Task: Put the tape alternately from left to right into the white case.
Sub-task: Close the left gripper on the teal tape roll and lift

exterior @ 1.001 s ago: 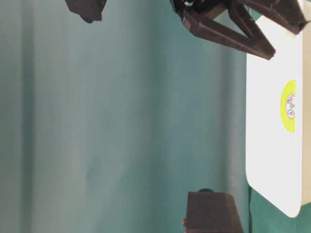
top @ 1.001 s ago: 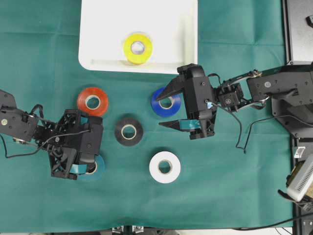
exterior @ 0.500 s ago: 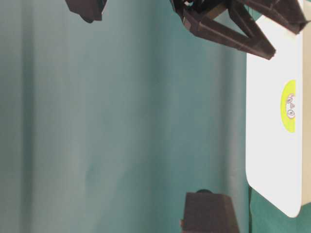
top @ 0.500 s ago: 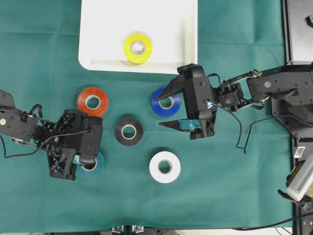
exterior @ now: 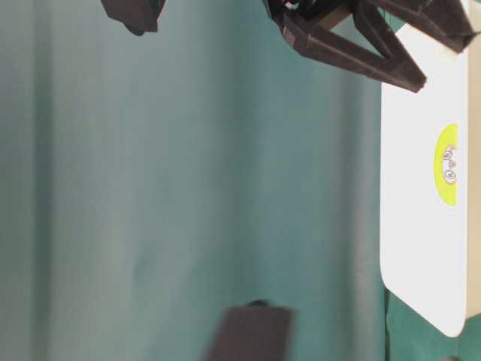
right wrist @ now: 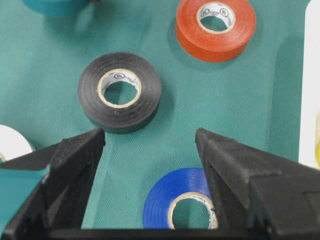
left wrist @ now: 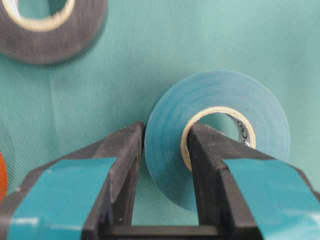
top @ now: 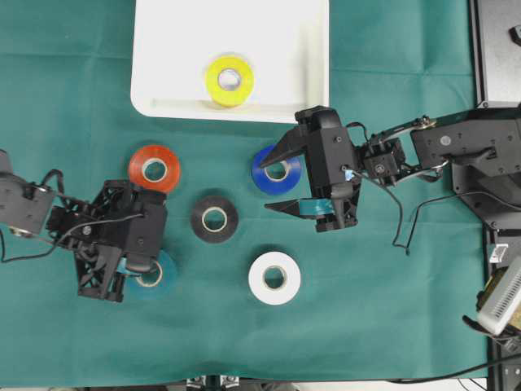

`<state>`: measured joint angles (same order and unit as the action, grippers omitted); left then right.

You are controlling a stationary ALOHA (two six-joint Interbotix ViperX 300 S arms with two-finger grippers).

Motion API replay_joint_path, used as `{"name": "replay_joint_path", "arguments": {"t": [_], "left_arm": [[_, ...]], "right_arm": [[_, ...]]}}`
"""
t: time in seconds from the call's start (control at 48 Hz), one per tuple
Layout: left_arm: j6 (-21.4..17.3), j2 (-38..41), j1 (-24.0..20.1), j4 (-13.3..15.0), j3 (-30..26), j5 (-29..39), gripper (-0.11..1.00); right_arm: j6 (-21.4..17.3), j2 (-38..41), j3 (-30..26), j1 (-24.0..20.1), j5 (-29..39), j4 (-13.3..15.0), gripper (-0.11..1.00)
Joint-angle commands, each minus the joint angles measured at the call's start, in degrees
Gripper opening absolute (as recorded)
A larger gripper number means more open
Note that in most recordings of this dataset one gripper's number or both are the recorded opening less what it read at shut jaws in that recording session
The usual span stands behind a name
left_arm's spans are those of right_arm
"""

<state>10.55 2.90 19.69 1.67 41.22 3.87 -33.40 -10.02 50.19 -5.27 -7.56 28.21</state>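
Observation:
My left gripper (top: 138,273) (left wrist: 165,145) is shut on the teal tape (top: 156,274) (left wrist: 220,135), one finger in its core, one outside. The roll looks tilted off the cloth. My right gripper (top: 281,179) (right wrist: 150,145) hangs open over the blue tape (top: 275,169) (right wrist: 175,202), which lies flat between its jaws. Red tape (top: 154,169) (right wrist: 215,27), black tape (top: 214,217) (right wrist: 119,91) and white tape (top: 274,278) (right wrist: 10,142) lie on the green cloth. Yellow tape (top: 229,79) (exterior: 446,164) sits in the white case (top: 163,49) (exterior: 413,226).
The green cloth (top: 391,309) covers the table. The right arm's base and cables (top: 480,163) fill the right edge. In the table-level view a blurred dark arm part (exterior: 248,335) shows at the bottom.
My left gripper closed on the teal tape and rose slightly with it. The right gripper has not moved.

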Motion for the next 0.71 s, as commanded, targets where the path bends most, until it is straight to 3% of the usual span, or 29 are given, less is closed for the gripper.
{"name": "replay_joint_path", "arguments": {"t": [0.0,0.396,0.688], "left_arm": [[0.0,-3.8,0.4,-0.1,-1.0,-0.2,-0.03],[-0.6,-7.1,-2.4,-0.3,-0.9,0.2,-0.03],[-8.3,-8.7,-8.3,-0.3,-0.7,0.7,-0.03]], "right_arm": [[-0.1,-1.8,-0.9,-0.3,-0.5,0.0,0.81],[-0.1,-1.8,-0.9,-0.3,-0.5,0.0,0.81],[-0.1,-1.8,-0.5,-0.3,-0.5,0.1,0.81]]}}
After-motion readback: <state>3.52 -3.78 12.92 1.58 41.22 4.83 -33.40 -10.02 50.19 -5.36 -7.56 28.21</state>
